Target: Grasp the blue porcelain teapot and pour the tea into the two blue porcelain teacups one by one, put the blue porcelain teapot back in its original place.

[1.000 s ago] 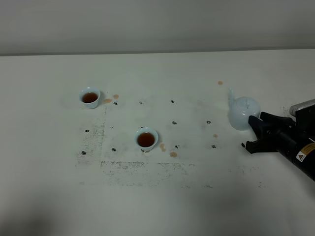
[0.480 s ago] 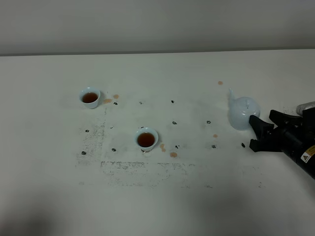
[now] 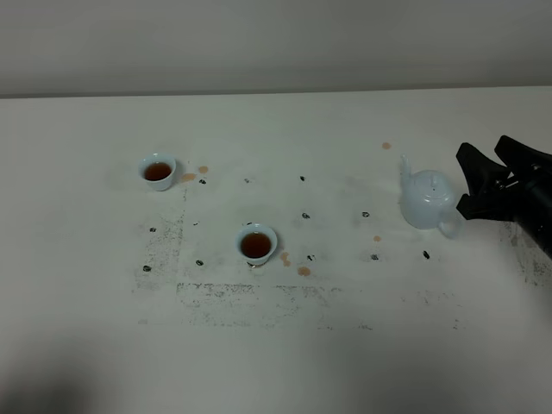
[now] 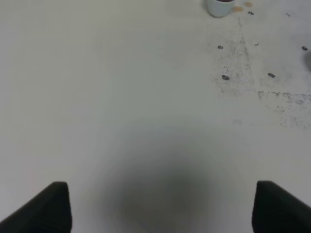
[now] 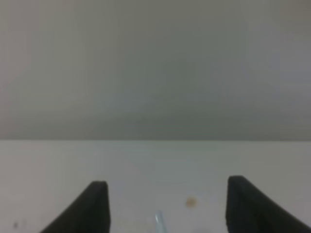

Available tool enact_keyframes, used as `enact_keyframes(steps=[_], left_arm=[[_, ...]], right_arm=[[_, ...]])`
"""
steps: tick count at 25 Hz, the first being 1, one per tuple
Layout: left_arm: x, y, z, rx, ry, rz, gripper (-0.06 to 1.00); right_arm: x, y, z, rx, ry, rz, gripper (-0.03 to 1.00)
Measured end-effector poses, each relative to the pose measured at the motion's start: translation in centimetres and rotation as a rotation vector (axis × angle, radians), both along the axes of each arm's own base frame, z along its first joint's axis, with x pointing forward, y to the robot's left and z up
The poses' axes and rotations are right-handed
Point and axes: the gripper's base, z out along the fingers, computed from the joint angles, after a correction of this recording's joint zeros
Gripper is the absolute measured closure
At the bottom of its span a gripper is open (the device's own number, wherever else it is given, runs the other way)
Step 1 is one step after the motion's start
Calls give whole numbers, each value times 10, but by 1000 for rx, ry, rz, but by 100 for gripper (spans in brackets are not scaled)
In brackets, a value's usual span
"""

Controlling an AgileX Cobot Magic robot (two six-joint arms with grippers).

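The pale blue teapot (image 3: 426, 200) stands upright on the white table (image 3: 276, 345) at the right, spout pointing away, loop handle toward my right gripper. My right gripper (image 3: 470, 183) is open and empty, raised just right of the teapot and not touching it. In the right wrist view the open gripper (image 5: 167, 183) faces the wall, with only the spout tip (image 5: 159, 221) showing between its fingers. Two small blue teacups, far left (image 3: 158, 171) and middle (image 3: 257, 243), each hold reddish-brown tea. My left gripper (image 4: 163, 187) is open over bare table; the far-left cup (image 4: 221, 6) is at that view's edge.
Small tea spots lie by the middle cup (image 3: 304, 271), by the far-left cup (image 3: 203, 169) and behind the teapot (image 3: 385, 145). Dark specks and scuffed grey marks cover the table's middle. A grey wall (image 3: 276, 43) runs behind the table.
My right gripper has drawn back from the teapot to the right and risen, tilting upward. The teapot stays in place on the table. The cups have not moved.
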Motion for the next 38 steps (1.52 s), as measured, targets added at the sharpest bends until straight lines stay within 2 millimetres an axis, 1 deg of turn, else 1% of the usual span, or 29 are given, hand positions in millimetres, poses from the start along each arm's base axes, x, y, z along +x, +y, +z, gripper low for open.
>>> enact_keyframes(steps=[4, 6, 9, 11, 14, 17, 19, 21, 28, 31, 33, 36, 38], left_arm=[[0, 0, 0, 0, 0, 0, 22], [0, 0, 0, 0, 0, 0, 22], [0, 0, 0, 0, 0, 0, 22], [0, 0, 0, 0, 0, 0, 22], [0, 0, 0, 0, 0, 0, 22], [0, 0, 0, 0, 0, 0, 22], [0, 0, 0, 0, 0, 0, 22], [0, 0, 0, 0, 0, 0, 22], [0, 0, 0, 0, 0, 0, 22], [0, 0, 0, 0, 0, 0, 22], [0, 0, 0, 0, 0, 0, 22], [0, 0, 0, 0, 0, 0, 22], [0, 0, 0, 0, 0, 0, 22]], right_arm=[[18, 4, 25, 23, -14, 54, 46], [31, 7, 40, 22, 9, 91, 46], [51, 15, 60, 3, 86, 150, 46], [63, 21, 71, -25, 172, 171, 46], [78, 29, 85, -105, 291, 142, 46], [82, 42, 95, -168, 327, 162, 46], [81, 51, 100, -188, 329, 196, 46], [78, 56, 105, -190, 315, 211, 46], [81, 58, 121, -90, 219, 159, 46], [85, 55, 129, -61, 143, 89, 46], [87, 53, 130, -69, 135, 10, 46], [85, 52, 125, -199, 188, -69, 46], [79, 48, 117, -282, 316, -94, 46]])
